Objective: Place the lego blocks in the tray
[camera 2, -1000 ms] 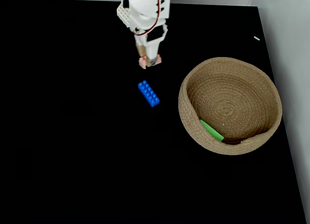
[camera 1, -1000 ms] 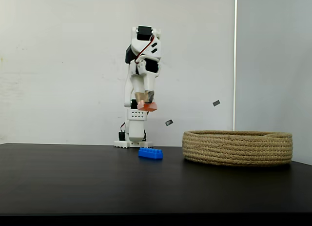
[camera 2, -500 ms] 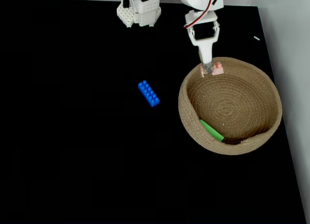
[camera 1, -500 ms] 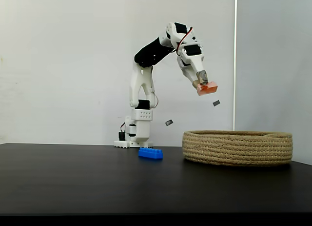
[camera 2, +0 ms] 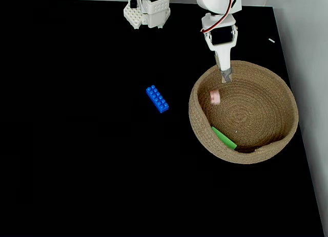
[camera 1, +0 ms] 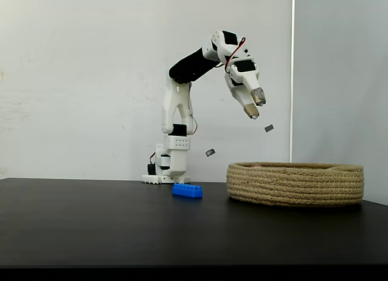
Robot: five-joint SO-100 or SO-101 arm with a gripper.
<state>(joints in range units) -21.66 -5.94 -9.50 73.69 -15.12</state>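
Blue brick beside tray

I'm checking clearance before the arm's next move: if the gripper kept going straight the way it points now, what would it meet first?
Probably the tray. The open gripper points down and rightward over the tray's arm-side rim, so its line seems to end on the woven floor, near the pink brick. Depth is uncertain.

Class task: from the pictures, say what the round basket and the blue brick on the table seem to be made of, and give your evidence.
The basket looks like coiled tan rope, matte and fibrous: ridged rings show on its wall and floor. The blue brick looks like smooth, hard moulded plastic: bright even colour, neat rows of studs.
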